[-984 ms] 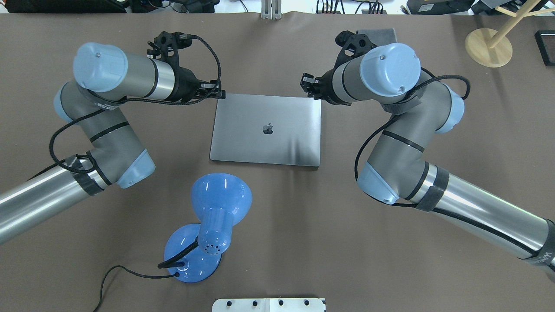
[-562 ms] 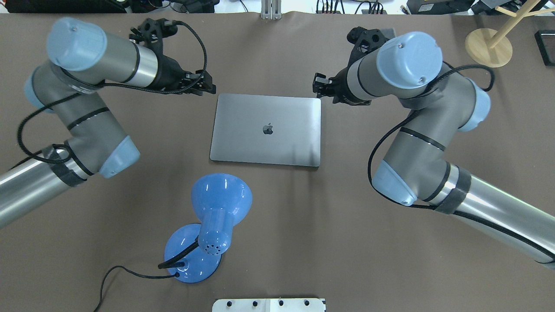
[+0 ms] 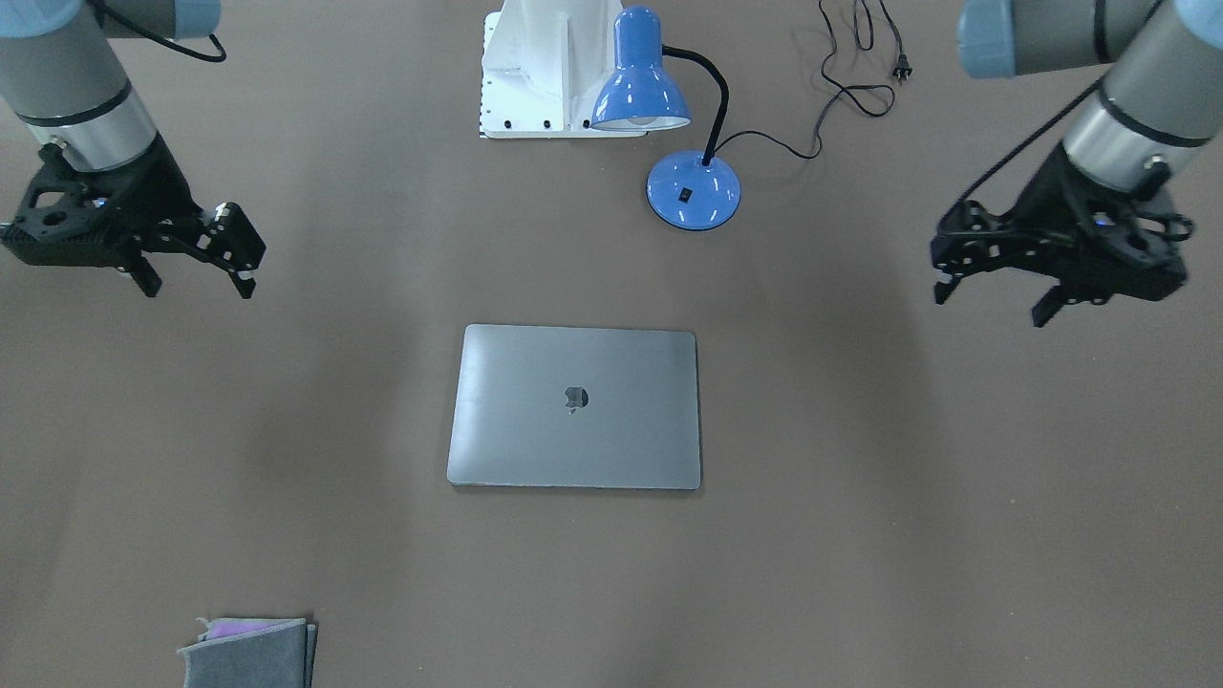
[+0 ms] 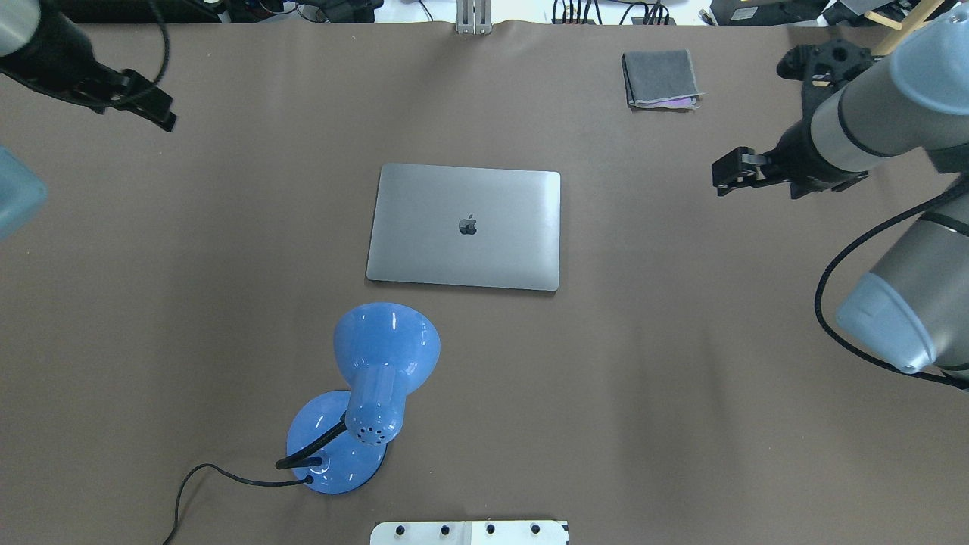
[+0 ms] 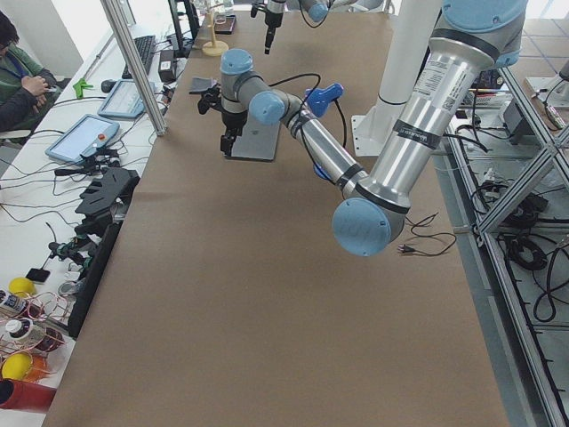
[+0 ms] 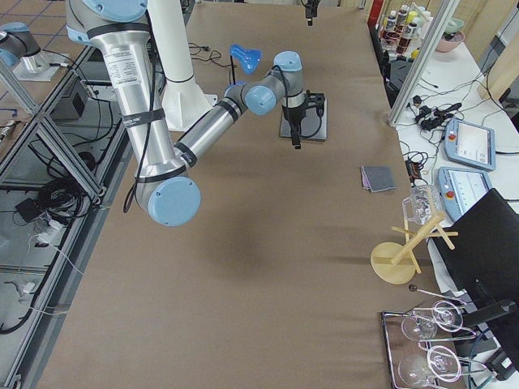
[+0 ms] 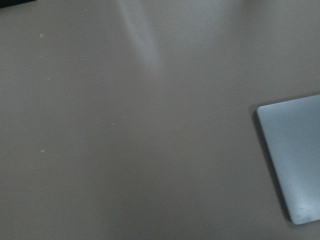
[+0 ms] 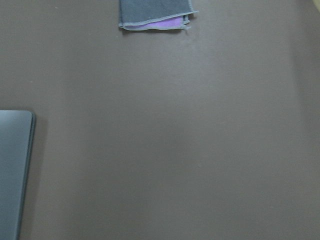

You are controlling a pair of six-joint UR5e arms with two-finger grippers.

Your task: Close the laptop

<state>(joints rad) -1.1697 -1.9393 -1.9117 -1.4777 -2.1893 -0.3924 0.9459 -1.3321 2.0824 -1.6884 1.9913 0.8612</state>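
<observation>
The laptop [image 4: 465, 227] lies shut and flat on the brown table, grey lid up with the dark apple logo showing; it also shows in the front view [image 3: 575, 406]. My left gripper [image 4: 136, 113] is open and empty, raised far off to the laptop's left; in the front view [image 3: 989, 308] it hangs at the right. My right gripper [image 4: 749, 182] is open and empty, well to the laptop's right; in the front view [image 3: 198, 285] it hangs at the left. Each wrist view catches only a part of the lid [image 7: 295, 160] [image 8: 12, 170].
A blue desk lamp [image 4: 378, 378] with its black cord stands on my near side of the laptop. A folded grey cloth [image 4: 660, 79] lies at the far right. A white base plate [image 4: 469, 532] sits at the near edge.
Both grippers have moved from the laptop's far corners outward, the left one to the left, the right one to the right. The laptop has stayed shut and in place.
</observation>
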